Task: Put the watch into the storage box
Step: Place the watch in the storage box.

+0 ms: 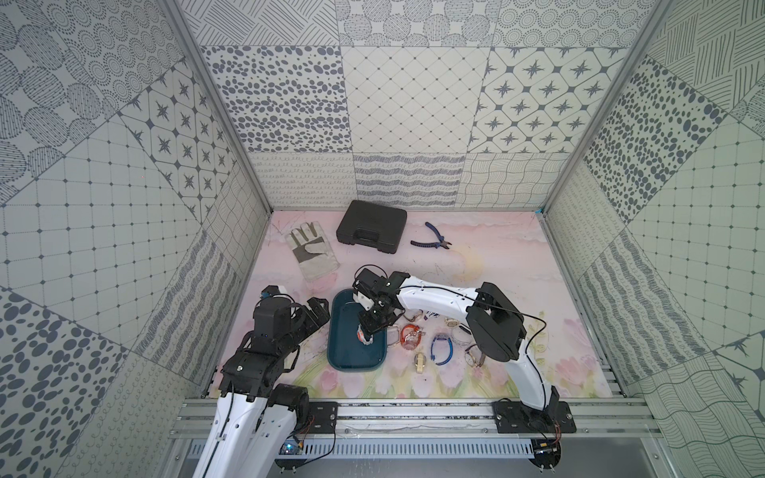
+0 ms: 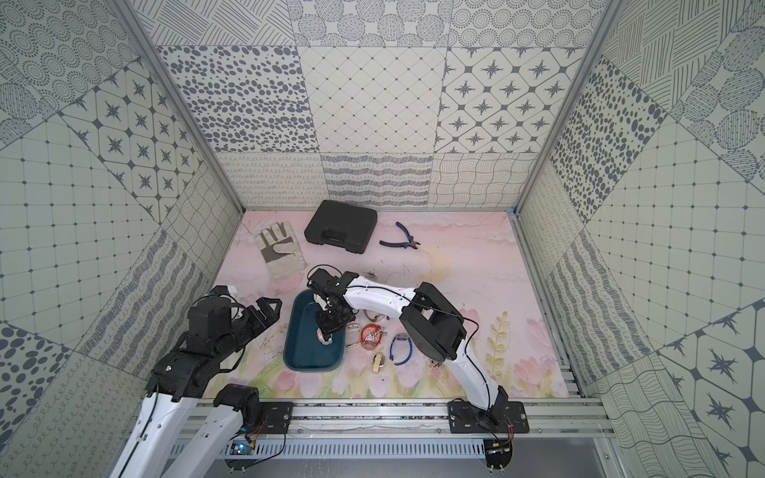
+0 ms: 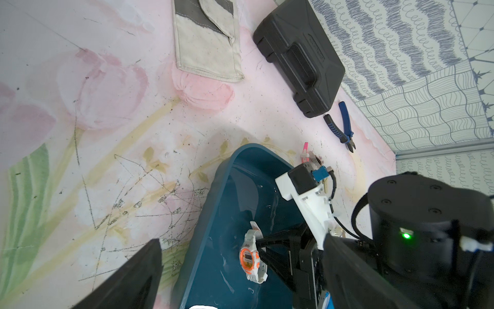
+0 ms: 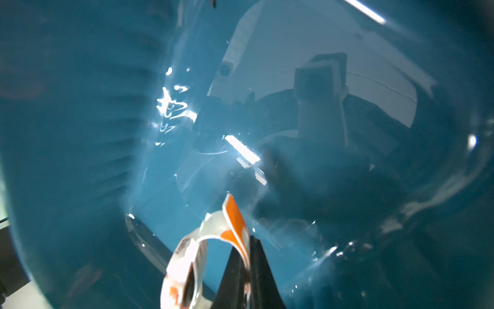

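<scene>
My right end effector (image 3: pixel 263 249) is clamped on the watch (image 3: pixel 250 257). I've got it by the strap, not the case: the wrist view shows the white/orange band pinched flat between my two black fingers (image 4: pixel 235 278). The watch hangs inside the outline of the storage box (image 1: pixel 336 331), low over its floor and nearer the side that faces the other watches (image 1: pixel 441 349) on the table. Can't tell if the case touches the floor yet.

My left end effector (image 1: pixel 321 312) has its jaws spread wide w/ nothing in them, and it sits just beside the box's outer wall.

Handling, as I judge it:
- Small plastic kids' watch, so prob. very light.
- Strap is soft and closed in a loop. It bends, so the case dangles and can swing.
- The strap is the right place to hold. The round face is stiff and smooth and would likely slip.
- Box floor is glossy and hard, so the watch may skid a bit on release.
- The rubbery band might cling to a pad when I let go.
</scene>
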`<state>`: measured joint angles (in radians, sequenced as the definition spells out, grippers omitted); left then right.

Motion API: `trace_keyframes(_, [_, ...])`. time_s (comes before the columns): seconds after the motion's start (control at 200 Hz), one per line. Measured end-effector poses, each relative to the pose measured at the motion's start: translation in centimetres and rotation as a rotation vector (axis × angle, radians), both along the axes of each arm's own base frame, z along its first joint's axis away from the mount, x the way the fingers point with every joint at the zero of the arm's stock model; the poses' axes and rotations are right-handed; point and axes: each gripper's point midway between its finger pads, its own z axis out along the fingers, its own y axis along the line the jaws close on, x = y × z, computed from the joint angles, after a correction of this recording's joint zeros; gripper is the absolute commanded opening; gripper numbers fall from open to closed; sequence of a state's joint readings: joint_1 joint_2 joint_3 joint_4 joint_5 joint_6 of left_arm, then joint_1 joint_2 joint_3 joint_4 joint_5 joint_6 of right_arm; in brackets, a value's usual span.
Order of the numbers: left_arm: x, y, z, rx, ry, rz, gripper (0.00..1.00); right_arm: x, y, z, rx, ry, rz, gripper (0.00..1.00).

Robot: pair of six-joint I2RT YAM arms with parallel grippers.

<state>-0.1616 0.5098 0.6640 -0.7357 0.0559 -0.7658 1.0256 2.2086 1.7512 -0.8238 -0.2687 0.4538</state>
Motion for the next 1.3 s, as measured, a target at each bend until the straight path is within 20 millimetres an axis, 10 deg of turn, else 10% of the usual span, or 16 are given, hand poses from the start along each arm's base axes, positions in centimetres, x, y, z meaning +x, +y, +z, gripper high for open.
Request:
trace_keyframes(0.77, [0.0, -0.7, 0.2, -0.013, 0.004, -0.044, 0.97, 0.3, 0.1, 1.9, 0.020, -0.032, 0.012, 0.40])
trace_keyframes(1.106, [0.1, -2.1, 0.6, -0.017, 0.010, -0.121, 0.97, 1.9, -1.6, 10.0, 0.153, -0.138, -0.022, 0.46])
trace_keyframes(1.301, [0.0, -6.9, 0.5, 0.049, 0.052, -0.343, 0.95, 4.5, -10.3, 15.9, 0.258, -0.238, -0.179, 0.46])
